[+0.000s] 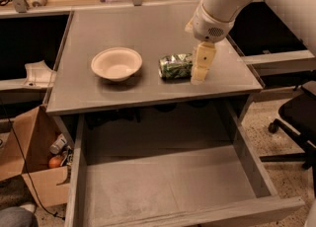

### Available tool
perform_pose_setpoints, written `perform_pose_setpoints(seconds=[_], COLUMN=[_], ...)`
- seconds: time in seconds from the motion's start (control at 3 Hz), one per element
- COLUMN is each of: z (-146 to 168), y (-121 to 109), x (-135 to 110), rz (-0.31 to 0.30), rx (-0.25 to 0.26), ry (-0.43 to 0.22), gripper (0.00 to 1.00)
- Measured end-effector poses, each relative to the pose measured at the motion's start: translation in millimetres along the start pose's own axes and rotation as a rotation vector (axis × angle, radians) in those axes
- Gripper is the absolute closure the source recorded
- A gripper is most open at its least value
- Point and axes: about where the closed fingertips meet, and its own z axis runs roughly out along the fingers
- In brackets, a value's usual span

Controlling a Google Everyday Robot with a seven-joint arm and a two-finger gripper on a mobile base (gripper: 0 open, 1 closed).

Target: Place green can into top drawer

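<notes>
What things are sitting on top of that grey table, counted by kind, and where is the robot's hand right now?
Bowls: 1, the cream bowl.
Cans: 1, the green can, lying on its side.
Total: 2 on the grey table.
The gripper is down at the can's right end; the top drawer below stands open.
</notes>
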Motion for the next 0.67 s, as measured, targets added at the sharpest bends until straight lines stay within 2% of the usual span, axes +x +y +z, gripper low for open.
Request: perform_pose_setpoints(seconds=[0.33, 0.67], z=[0.2, 21.5], y=[-0.1, -7.6], x=[0.1, 5.8], rz=[0.000, 0.017], rx=[0.000, -0.035], ry=[0.000, -0.001], gripper=[0.00, 0.00])
